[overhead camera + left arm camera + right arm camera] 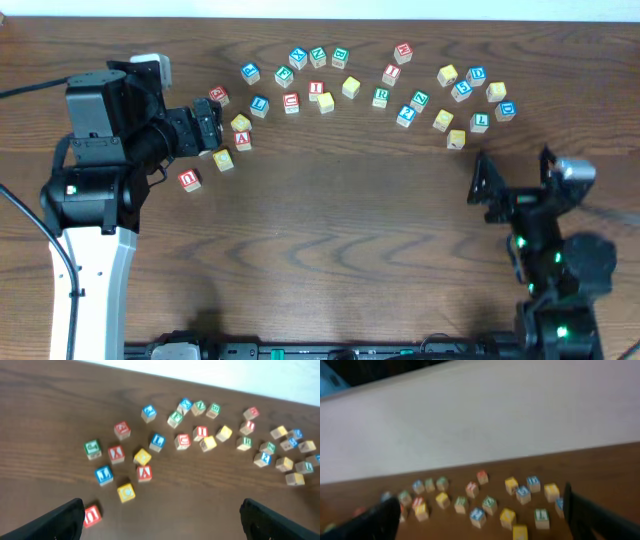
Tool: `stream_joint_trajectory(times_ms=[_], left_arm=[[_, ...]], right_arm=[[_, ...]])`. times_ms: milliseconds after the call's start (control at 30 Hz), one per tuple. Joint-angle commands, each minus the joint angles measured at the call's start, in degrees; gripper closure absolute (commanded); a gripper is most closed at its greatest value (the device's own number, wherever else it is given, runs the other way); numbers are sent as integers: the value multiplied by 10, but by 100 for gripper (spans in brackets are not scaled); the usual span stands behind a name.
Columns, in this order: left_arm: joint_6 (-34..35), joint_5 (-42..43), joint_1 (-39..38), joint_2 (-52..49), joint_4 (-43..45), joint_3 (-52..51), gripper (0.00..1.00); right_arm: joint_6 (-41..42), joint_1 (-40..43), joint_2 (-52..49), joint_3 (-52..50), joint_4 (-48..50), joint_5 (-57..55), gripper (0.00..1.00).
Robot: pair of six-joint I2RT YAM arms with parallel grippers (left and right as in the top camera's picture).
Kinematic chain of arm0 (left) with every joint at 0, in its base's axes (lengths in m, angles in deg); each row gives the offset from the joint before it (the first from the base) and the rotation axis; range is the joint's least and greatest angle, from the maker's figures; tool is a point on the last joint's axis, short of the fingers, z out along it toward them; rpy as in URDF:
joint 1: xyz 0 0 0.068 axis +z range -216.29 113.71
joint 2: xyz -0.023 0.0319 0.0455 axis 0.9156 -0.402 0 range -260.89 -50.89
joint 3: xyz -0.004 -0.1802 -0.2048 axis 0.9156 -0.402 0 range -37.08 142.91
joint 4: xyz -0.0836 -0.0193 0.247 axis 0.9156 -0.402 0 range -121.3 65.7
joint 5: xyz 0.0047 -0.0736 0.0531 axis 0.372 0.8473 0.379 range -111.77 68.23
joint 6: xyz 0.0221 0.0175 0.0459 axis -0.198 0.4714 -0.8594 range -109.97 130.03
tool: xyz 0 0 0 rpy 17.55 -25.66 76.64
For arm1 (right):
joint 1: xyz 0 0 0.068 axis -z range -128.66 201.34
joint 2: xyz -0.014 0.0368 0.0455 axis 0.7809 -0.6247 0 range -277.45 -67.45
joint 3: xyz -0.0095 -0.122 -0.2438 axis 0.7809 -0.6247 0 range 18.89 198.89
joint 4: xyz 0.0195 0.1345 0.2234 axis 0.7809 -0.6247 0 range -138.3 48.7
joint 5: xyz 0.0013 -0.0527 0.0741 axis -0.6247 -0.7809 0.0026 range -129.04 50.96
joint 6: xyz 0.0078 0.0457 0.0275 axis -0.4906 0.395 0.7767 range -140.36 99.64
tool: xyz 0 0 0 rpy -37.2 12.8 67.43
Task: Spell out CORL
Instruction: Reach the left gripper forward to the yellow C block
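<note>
From overhead, the cubes lie scattered in a loose arc across the far part of the bench (320, 250), none lined up, so the spelling looks not yet begun. The left hand (207, 128) reaches in at the arc's left end with its fingers apart and empty. It seems posed to pick from the nearest cluster. The blue L cube (259, 104) sits just beyond it, and yellow-topped cubes (223, 159) lie right beside it. The green R cube (381, 97) lies mid-arc, well apart from both hands. The right hand (512, 172) hangs short of the right-hand cluster, spread wide, holding nothing.

In the left wrist view, the left hand (161, 510) frames bare wood. A yellow-topped cube (126, 492) with a faint round letter lies just ahead and left of centre, the blue L cube (157, 441) farther on, and the green R cube (244, 442) off to the right.

The right wrist view is blurred. The right hand (482, 510) is open, and the cubes lie ahead with letters unreadable.
</note>
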Motion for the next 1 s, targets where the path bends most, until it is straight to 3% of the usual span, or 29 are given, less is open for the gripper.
stream_joint_trajectory(times_ms=[0, 233, 633, 800, 967], left_arm=[[5, 8, 3, -3, -12, 11, 2], [5, 8, 3, -3, -12, 11, 2], [5, 4, 2, -24, -10, 33, 2], [50, -40, 2, -102, -87, 112, 2], [73, -56, 1, -172, -148, 133, 2]], right_arm=[[-34, 4, -103, 108, -51, 52, 1], [-45, 4, -278, 316, -233, 99, 1], [-111, 4, -516, 586, -497, 99, 1], [-119, 4, -588, 658, -588, 71, 1], [-119, 8, -606, 662, -590, 41, 1]])
